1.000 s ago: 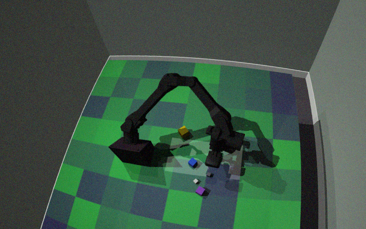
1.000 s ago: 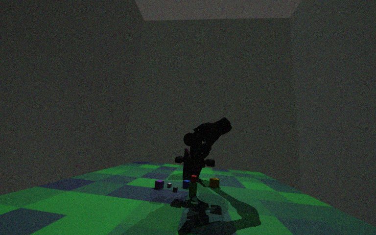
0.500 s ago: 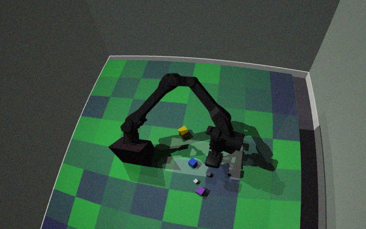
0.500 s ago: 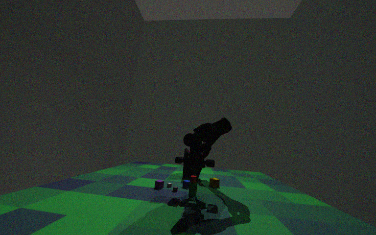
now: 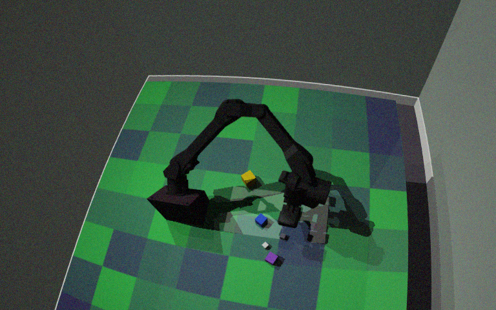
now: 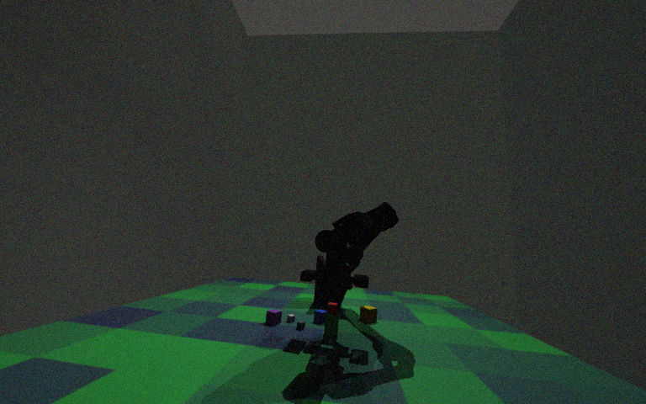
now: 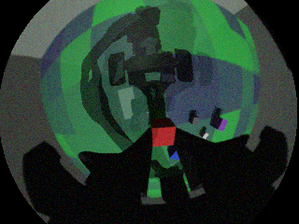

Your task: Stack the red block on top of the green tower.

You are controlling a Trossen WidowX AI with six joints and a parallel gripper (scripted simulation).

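The red block (image 6: 332, 309) (image 7: 163, 136) is between the fingers of my gripper (image 7: 161, 130), which is shut on it and points down. The green tower (image 6: 330, 328) stands upright, dark in the shade. In the exterior view the red block is directly above the tower's top, with no clear gap between them; whether they touch I cannot tell for certain. In the top view the arm hides both the red block and the tower.
A blue block (image 5: 261, 219) (image 6: 320, 316) (image 7: 175, 156) is close by, on the arm's base side. A yellow block (image 5: 248, 177) (image 6: 368, 314) lies farther off. A purple block (image 5: 271, 258) (image 6: 273, 317), a small white block (image 5: 265, 245) and a small dark block (image 5: 283, 236) (image 6: 300, 326) are on the other side.
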